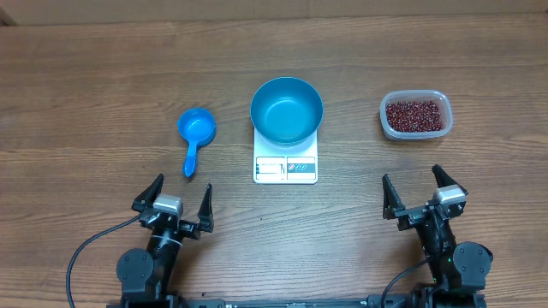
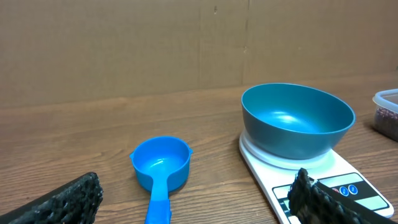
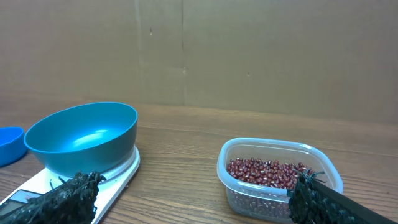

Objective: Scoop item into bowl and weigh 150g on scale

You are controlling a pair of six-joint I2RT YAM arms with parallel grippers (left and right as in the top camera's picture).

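Both the left gripper [image 1: 184, 183] and right gripper [image 1: 410, 174] gape empty before the scale [image 1: 285, 167] carrying the bowl [image 1: 286, 109], scoop [image 1: 195, 130] left of it, beans [image 1: 416, 115] in a tub [image 1: 390, 128] right of it; we could jog the bowl, skewing the weight.

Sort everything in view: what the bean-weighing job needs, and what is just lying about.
For the job: red-brown beans, clear tub, blue scoop, blue bowl, white scale.
Just lying about: nothing.
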